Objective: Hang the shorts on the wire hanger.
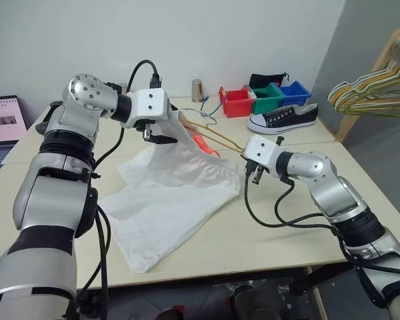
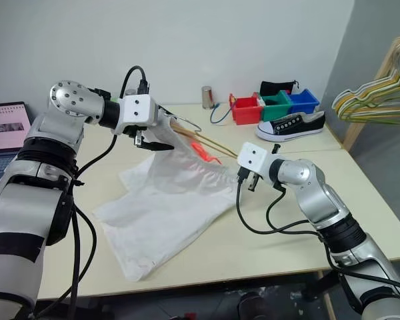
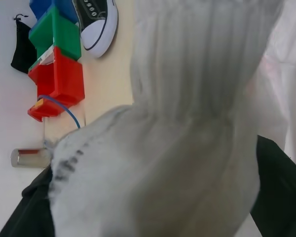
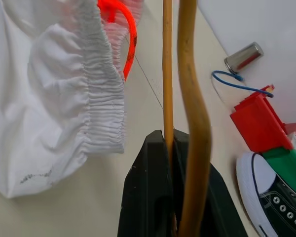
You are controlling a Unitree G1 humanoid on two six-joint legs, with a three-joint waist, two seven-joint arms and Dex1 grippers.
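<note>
The white shorts (image 1: 167, 193) lie spread on the table, and their gathered waistband rises to my left gripper (image 1: 163, 138). In the left wrist view the bunched waistband (image 3: 187, 123) sits between the two black fingers (image 3: 281, 187), which stand wide apart, so this gripper is open. The thin yellowish wire hanger (image 1: 220, 138) runs from my right gripper (image 1: 245, 172) up into the raised waistband, beside an orange tag (image 1: 201, 143). In the right wrist view my right gripper (image 4: 168, 136) is shut on the hanger wire (image 4: 167, 74).
At the back of the table stand red, green and blue bins (image 1: 237, 101), a black-and-white shoe (image 1: 283, 119), a metal can (image 1: 197, 90) and a blue cable (image 1: 210, 110). A rack of bunched hangers (image 1: 377, 90) stands to the right. A laptop (image 1: 3, 120) sits far left.
</note>
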